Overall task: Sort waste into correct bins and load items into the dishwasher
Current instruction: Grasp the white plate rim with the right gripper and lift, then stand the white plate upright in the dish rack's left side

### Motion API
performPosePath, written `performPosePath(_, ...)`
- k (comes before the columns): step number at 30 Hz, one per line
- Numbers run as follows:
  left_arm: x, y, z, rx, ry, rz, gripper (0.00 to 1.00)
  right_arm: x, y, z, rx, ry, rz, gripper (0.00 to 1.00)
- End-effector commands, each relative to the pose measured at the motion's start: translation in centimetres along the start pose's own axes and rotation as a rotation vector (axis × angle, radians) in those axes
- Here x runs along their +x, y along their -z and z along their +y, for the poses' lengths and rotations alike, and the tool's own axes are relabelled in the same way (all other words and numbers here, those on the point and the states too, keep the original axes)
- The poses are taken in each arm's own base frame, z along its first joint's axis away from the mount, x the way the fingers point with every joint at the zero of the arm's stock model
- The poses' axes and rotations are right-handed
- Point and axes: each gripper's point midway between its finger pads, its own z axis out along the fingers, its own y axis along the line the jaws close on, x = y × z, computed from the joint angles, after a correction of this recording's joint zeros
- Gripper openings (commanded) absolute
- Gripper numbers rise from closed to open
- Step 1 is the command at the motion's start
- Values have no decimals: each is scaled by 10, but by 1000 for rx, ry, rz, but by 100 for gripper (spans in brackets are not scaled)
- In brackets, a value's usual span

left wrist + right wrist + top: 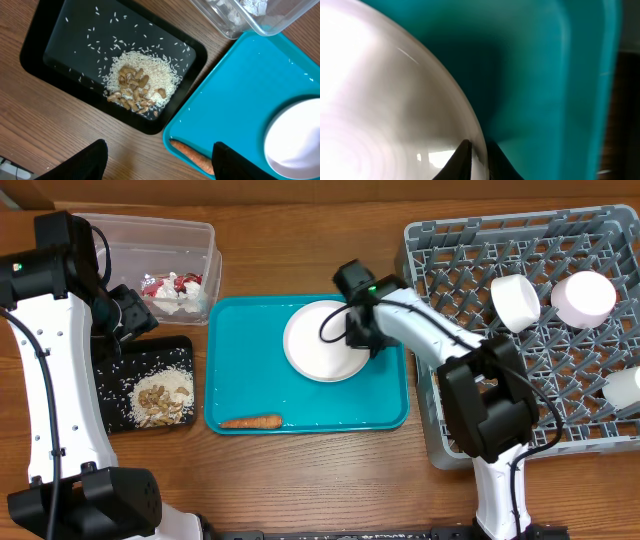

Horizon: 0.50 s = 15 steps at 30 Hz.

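Note:
The white flat plate point(322, 340) lies on the teal serving tray point(250, 385). My right gripper point(362, 338) is shut on the plate's right rim point(395, 100), one finger on top and one under the edge point(476, 152). The orange carrot point(250, 421) lies at the tray's front edge and shows in the left wrist view point(192, 156). My left gripper point(160, 165) is open and empty above the table, near the black tray point(150, 390) that holds nuts and rice point(137, 86). The clear tub point(165, 265) holds the red-and-white wrapper point(172, 284) and white paper. The chopsticks are out of view.
The grey dish rack point(540, 330) stands at the right with two white bowls point(516, 302) point(583, 298) and a small cup point(625, 390) in it. The clear tub's corner point(235, 20) shows above the teal tray point(235, 100) in the left wrist view.

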Motion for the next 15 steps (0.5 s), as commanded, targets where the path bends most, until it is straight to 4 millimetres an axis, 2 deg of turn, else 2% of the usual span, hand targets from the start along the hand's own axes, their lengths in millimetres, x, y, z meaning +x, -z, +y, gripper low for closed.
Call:
performPosePath(1,-1,7,-1,16,21,-21,69,17,-23,-23,36,74,99,12)
performPosePath(4,0,7,-1,15,21,-20,69,20,-23,-28,45,70,117,11)
performPosePath(6,-1,7,-1,15,21,-21,69,21,-23,-29,48,71,124,4)
performPosePath(9,0,7,-1,15,21,-20,69,22,-21,-30,49,71,127,4)
performPosePath(12,0,7,-1,15,21,-20,69,18,-10,-29,39,69,105,4)
performPosePath(15,0,7,-1,15,21,-20,69,9,13,-28,13,85,52,4)
